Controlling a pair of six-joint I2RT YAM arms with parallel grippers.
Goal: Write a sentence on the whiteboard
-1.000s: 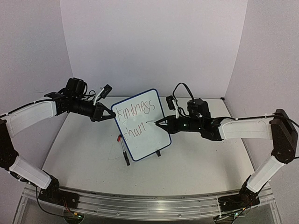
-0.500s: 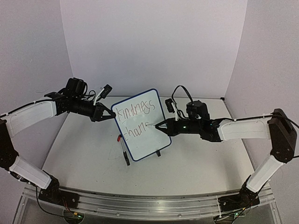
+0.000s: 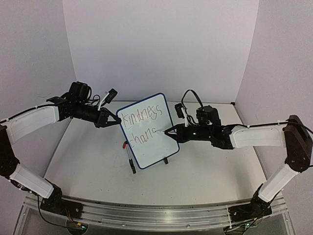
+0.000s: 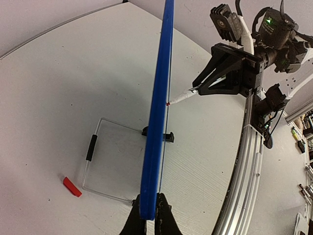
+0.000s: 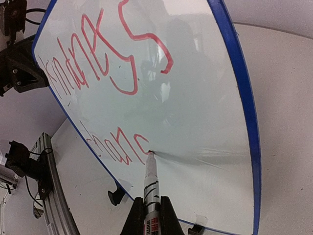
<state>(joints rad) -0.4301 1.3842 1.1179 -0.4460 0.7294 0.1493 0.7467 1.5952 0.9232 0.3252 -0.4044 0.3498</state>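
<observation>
Top external view, near to far: at centre of white table (image 3: 205,171), whiteboard (image 3: 151,149), upright on black feet. At its 3 o'clock, right gripper (image 3: 168,131), clamped on a marker (image 5: 150,178), with tip against the board beside the red sentence (image 3: 142,125): "kindness" at 12 o'clock, unfinished "chan…" beneath. At 9 o'clock, left gripper (image 3: 117,121), pinching the blue frame. Behind the board, at 8 o'clock in left wrist view, small red cap (image 4: 72,186).

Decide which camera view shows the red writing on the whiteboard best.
The right wrist view: the red writing fills the frame, strokes large. The top external view shows it small. The left wrist view sees the whiteboard edge-on, no writing visible.
</observation>
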